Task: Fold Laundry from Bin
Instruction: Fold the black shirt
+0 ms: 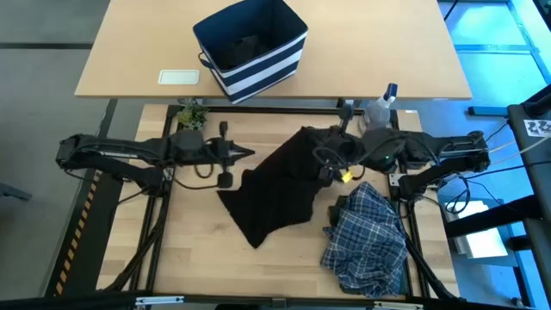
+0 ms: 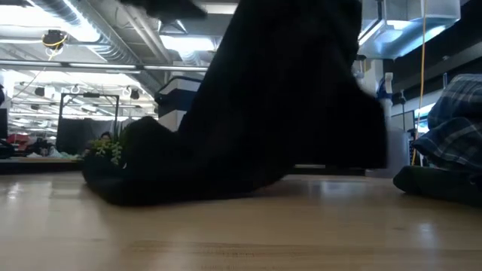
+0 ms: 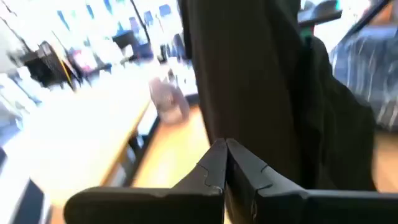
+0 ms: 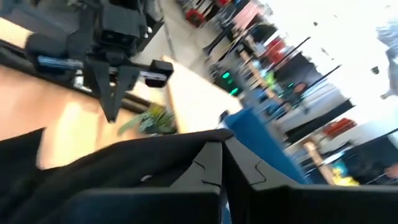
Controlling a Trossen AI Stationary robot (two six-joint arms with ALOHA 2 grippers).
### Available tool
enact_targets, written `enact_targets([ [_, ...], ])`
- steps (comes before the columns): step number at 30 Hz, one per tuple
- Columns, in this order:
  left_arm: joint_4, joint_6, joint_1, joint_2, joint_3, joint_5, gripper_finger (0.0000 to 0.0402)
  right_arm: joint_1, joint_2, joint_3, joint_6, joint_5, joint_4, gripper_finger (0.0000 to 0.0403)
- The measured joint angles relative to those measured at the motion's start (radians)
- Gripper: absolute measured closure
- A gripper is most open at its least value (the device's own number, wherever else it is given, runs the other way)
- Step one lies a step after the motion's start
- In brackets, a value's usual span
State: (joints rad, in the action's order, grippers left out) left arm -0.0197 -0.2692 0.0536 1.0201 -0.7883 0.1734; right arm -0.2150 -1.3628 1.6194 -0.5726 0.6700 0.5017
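High view: black garment (image 1: pixel 275 185) seemingly right-held.

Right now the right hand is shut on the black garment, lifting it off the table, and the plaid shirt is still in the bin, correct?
Not quite. The plaid shirt lies on the table in front of the right arm, not in the bin; the high view shows it. The rest holds: the right hand is shut on the black garment, lifting it.
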Motion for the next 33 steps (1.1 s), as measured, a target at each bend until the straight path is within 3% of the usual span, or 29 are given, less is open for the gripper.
enact_targets([
  [7, -0.019, -0.022, -0.024, -0.103, 0.0, -0.02, 0.0401, 0.013, 0.001, 0.115, -0.06, 0.028, -0.039, 0.0403],
  [12, -0.048, -0.022, -0.047, -0.1, 0.0, -0.219, 0.0401, 0.032, 0.001, 0.188, -0.059, 0.027, -0.038, 0.0403],
  [15, -0.064, -0.017, -0.073, -0.055, 0.0, -0.251, 0.0401, 0.042, 0.001, 0.2, -0.057, 0.016, -0.037, 0.0403],
  [22, -0.189, -0.022, -0.126, 0.128, 0.0, -0.191, 0.036, 0.061, -0.017, 0.2, -0.052, 0.016, -0.026, 0.0403],
  [33, -0.474, -0.008, -0.099, 0.389, 0.001, 0.054, 0.0232, 0.061, -0.044, 0.2, -0.053, 0.019, -0.03, 0.0403],
])
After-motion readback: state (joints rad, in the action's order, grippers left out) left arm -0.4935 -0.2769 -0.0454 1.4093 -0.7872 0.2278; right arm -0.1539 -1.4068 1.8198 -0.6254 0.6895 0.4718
